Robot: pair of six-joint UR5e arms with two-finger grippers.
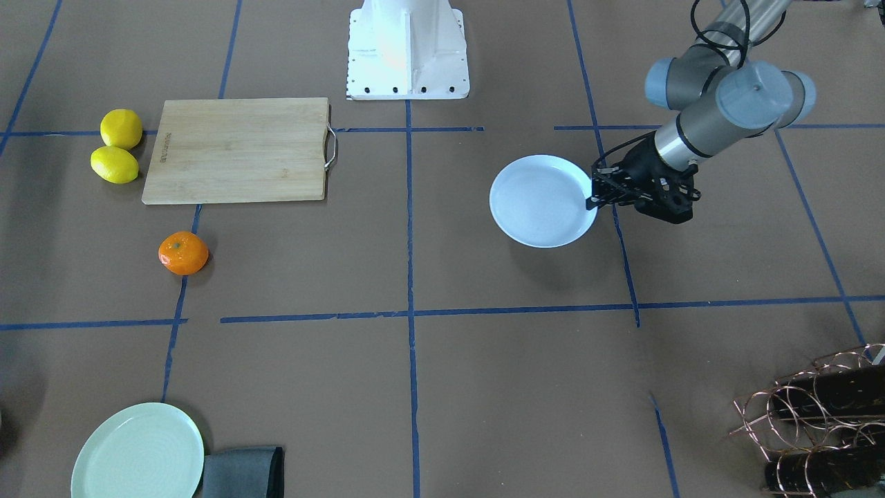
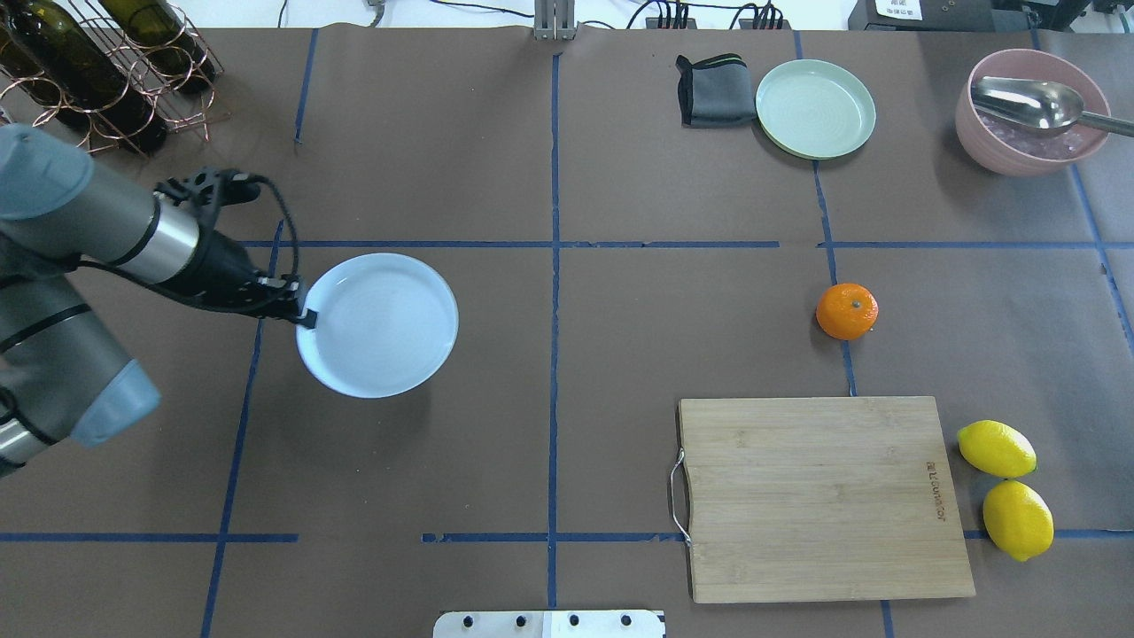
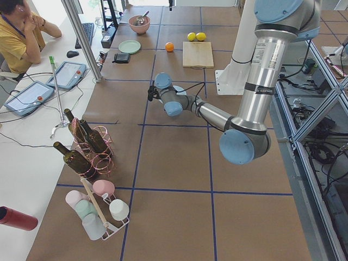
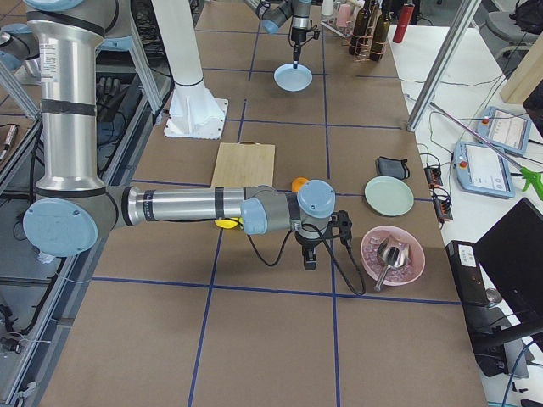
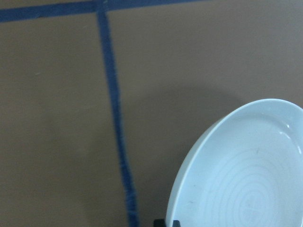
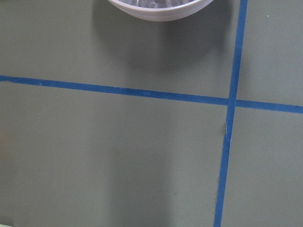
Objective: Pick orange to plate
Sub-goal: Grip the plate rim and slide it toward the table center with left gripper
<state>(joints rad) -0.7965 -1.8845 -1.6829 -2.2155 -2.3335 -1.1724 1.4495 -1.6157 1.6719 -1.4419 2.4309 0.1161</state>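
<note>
Left fingers (image 2: 301, 314) grip the plate (image 2: 381, 328) rim; orange (image 2: 847, 311) lies well apart

A robotics lab — brown paper-covered worktop (image 2: 620, 354) gridded with blue tape lines (image 2: 555, 159), silver aluminium frame post (image 3: 82, 38), grey teach-pendant tablets (image 3: 68, 73) on a cable-strewn side desk.

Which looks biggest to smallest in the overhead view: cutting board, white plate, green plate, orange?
1. cutting board
2. white plate
3. green plate. It lies farther from the camera, so it may really be as big as the white one, or bigger.
4. orange
</note>
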